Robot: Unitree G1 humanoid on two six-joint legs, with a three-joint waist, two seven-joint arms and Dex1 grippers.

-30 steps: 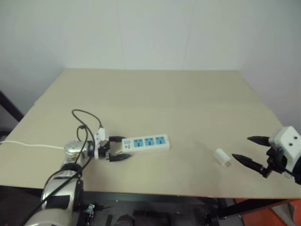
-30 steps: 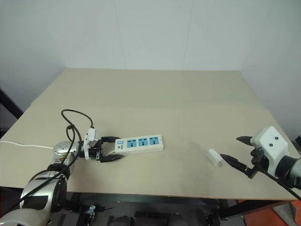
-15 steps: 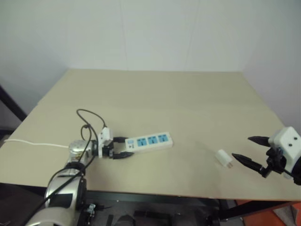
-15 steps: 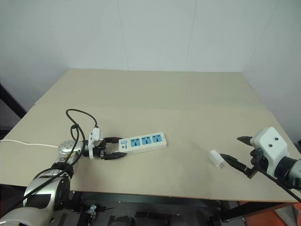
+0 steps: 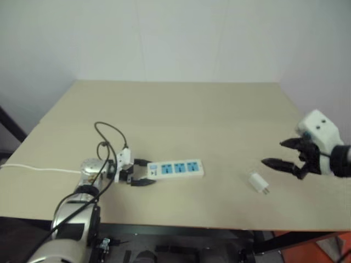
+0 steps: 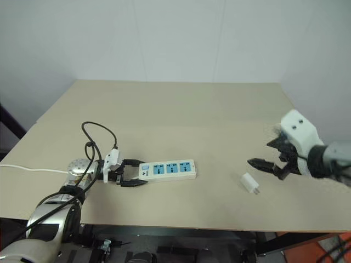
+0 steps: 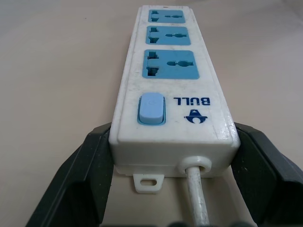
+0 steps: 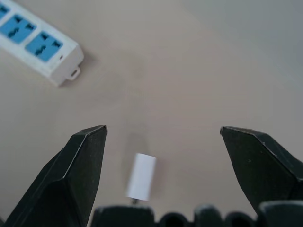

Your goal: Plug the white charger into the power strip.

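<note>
The left gripper (image 6: 130,176), jaws clamped on the switch end of the power strip (image 6: 167,170), apparently steadies it on the table (image 6: 181,115) while the right gripper (image 6: 269,159), jaws spread wide, hovers over the white charger (image 6: 250,183) lying well apart.

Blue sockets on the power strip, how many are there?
3, in one row along the power strip: one next to the switch, one in the middle, one at the far end. None look hidden.

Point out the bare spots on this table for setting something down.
Free: the far half of the table, and the stretch between power strip and white charger. Crowded: the near left edge, around the left pincer and its cord.
</note>
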